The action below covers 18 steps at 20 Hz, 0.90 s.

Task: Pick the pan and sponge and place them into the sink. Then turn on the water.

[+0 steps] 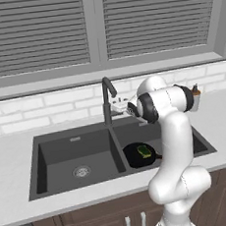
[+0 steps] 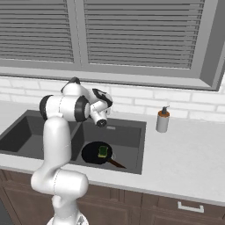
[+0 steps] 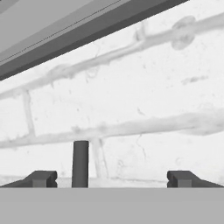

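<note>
Resting in the right basin of the sink, the pan is seen with the sponge lying inside it, so only the water step is judged to remain. The gripper is held with its fingertips wide apart and empty, near the faucet, facing the brick wall. A dark upright post, likely the faucet lever, stands between the tips. It is judged rigid, light to move and smooth; a nudge at its top is advised.
</note>
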Motion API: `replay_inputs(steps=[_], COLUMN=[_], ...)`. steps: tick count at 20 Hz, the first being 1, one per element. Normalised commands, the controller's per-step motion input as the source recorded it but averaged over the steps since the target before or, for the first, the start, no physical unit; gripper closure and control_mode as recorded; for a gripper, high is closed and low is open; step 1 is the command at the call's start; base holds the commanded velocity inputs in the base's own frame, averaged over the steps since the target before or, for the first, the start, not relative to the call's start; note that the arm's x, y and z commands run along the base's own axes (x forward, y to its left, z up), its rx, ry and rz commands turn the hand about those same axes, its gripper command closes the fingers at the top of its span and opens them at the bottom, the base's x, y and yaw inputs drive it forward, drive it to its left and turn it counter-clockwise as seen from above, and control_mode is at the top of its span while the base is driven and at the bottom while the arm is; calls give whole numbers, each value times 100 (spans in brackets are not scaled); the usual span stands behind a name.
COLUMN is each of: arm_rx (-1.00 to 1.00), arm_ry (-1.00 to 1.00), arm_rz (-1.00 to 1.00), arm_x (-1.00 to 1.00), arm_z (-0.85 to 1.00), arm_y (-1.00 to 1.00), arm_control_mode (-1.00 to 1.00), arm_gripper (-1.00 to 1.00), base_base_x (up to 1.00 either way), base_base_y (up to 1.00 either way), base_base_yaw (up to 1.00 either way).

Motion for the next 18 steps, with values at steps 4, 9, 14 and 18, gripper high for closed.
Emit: replay_inputs(steps=[4,9,14,18], arm_rx=[0,0,0,0], arm_ry=[0,0,0,0], arm_rz=[0,0,0,-4], arm_x=[0,0,0,0], arm_z=[0,0,0,0], arm_y=[0,0,0,-16], arm_control_mode=[-100,-100,-100,-100], arm_gripper=[-100,-100,-100,-100], base_base_x=[0,0,0,0], base_base_y=[0,0,0,0], base_base_yaw=[0,0,0,0])
